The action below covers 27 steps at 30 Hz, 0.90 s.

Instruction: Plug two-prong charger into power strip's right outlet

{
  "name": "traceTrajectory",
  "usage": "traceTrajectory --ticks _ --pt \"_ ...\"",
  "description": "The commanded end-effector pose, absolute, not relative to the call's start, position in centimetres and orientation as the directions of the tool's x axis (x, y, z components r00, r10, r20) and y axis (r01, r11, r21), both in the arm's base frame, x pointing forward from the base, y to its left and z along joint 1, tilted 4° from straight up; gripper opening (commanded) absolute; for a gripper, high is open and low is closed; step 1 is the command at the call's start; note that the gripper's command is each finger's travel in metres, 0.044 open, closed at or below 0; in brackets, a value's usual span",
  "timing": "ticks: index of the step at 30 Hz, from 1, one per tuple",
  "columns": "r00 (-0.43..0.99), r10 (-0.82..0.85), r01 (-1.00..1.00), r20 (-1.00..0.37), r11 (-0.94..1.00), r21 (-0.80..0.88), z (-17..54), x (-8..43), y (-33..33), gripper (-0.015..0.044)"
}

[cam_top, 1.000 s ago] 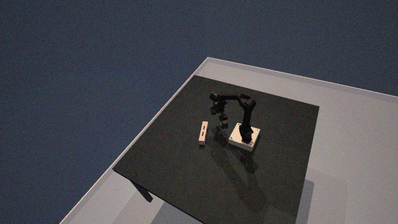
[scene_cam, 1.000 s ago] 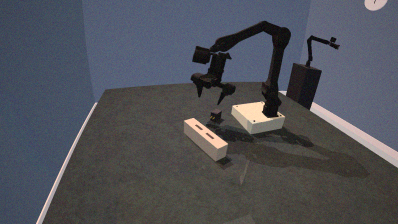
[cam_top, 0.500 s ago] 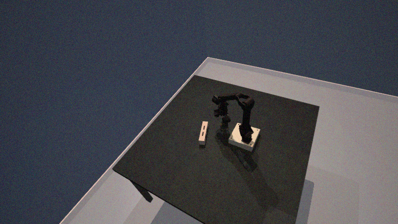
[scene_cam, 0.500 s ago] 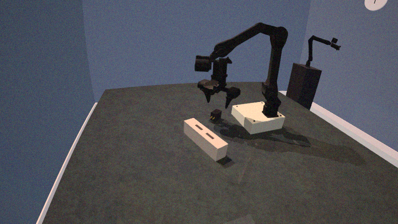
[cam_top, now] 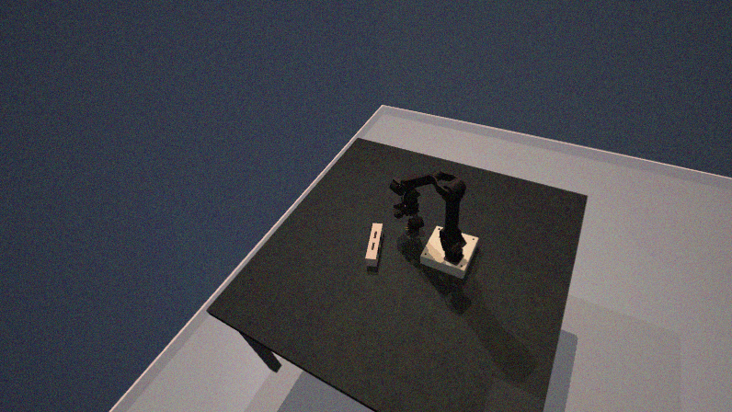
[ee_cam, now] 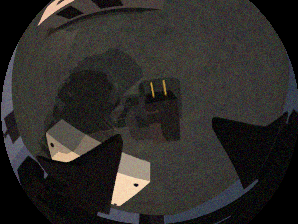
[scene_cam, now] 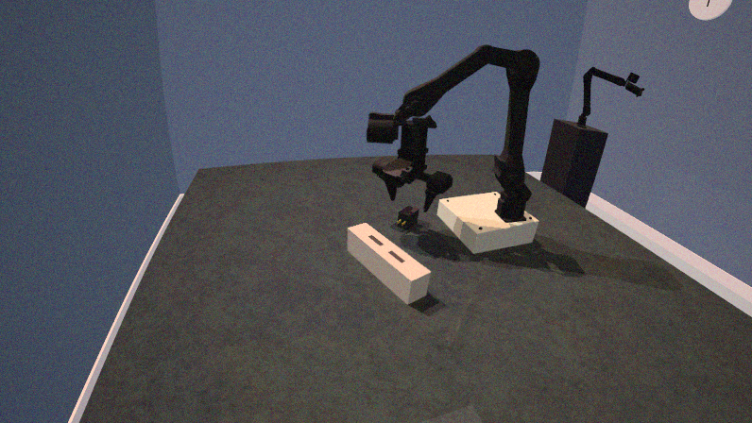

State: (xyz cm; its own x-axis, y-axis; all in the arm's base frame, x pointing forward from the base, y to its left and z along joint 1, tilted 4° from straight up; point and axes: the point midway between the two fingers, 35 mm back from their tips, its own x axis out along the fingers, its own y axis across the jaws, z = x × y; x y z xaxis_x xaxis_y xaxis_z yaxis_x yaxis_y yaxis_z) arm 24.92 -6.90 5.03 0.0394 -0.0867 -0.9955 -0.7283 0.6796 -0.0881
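Observation:
The black charger (scene_cam: 408, 214) (ee_cam: 164, 115) lies on the table between the power strip and the robot's base. Its two gold prongs (ee_cam: 158, 88) lie sideways and point toward the strip's side. In the top view the arm mostly hides it. The pale power strip (cam_top: 371, 255) (scene_cam: 416, 272) (ee_cam: 47, 15) stands on the table with two dark slots in its top; both look empty. My gripper (scene_cam: 409, 205) (ee_cam: 168, 131) is open and empty, pointing down a little above the charger. In the wrist view the charger lies between the fingertips, nearer the left one.
The arm's pale square base (cam_top: 432, 256) (scene_cam: 463, 207) (ee_cam: 131, 182) stands beside the charger, on the side away from the strip. The dark table (cam_top: 307, 286) (scene_cam: 252, 314) carries these things. A second small arm on a dark pedestal (scene_cam: 571, 157) stands beyond the table's edge.

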Motion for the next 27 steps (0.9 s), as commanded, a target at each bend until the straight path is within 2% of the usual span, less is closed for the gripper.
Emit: traceTrajectory --ticks 1,27 --pt "0.032 -0.089 -0.725 -0.996 0.684 -0.084 4.2 24.8 -6.9 0.0440" --pt "0.032 -0.089 -0.725 -0.996 0.684 -0.084 0.6 25.0 -7.0 0.0440"
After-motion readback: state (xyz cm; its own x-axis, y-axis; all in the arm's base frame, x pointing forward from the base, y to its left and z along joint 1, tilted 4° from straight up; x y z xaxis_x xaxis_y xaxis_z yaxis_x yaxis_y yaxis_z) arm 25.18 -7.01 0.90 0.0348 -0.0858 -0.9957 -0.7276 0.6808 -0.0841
